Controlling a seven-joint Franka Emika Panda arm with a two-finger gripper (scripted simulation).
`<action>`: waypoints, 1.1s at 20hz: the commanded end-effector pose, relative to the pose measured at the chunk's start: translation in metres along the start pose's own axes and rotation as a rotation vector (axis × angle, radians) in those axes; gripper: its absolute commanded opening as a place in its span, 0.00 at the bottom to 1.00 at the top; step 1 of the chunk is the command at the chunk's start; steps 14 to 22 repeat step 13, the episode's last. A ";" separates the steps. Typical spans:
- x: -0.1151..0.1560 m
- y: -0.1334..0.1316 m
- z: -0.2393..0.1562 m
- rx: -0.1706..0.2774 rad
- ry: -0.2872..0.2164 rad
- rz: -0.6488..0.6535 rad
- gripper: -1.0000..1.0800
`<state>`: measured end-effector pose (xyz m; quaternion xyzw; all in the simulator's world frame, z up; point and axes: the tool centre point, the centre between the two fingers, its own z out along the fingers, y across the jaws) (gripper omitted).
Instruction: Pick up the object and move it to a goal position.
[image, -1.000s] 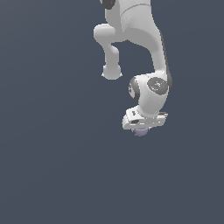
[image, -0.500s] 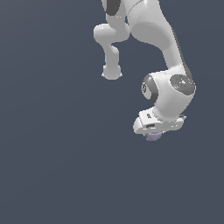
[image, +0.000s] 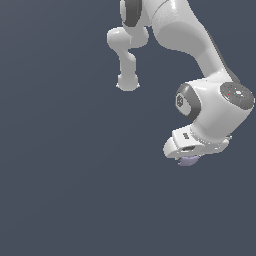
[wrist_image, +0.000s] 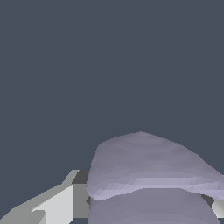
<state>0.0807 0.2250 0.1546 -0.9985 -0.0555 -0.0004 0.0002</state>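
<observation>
Wrist cam: lavender object (wrist_image: 151, 175) fills much of the frame, very close to lens. Pale purple lump w/ faint ridges, lighter band across its middle, darker shade above and below. White/grey finger (wrist_image: 57, 205) of the gripper (wrist_image: 144, 208) shows on one side of the obj, touching it; a small bit of the other finger (wrist_image: 217, 206) shows at the opposite side. Obj sits between them, pinched. Bg is flat dark slate-blue, no detail.
</observation>
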 end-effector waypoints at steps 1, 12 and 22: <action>0.006 -0.004 -0.005 0.000 0.000 0.000 0.00; 0.018 -0.012 -0.012 0.000 0.000 0.000 0.00; 0.018 -0.012 -0.012 0.000 0.000 0.000 0.00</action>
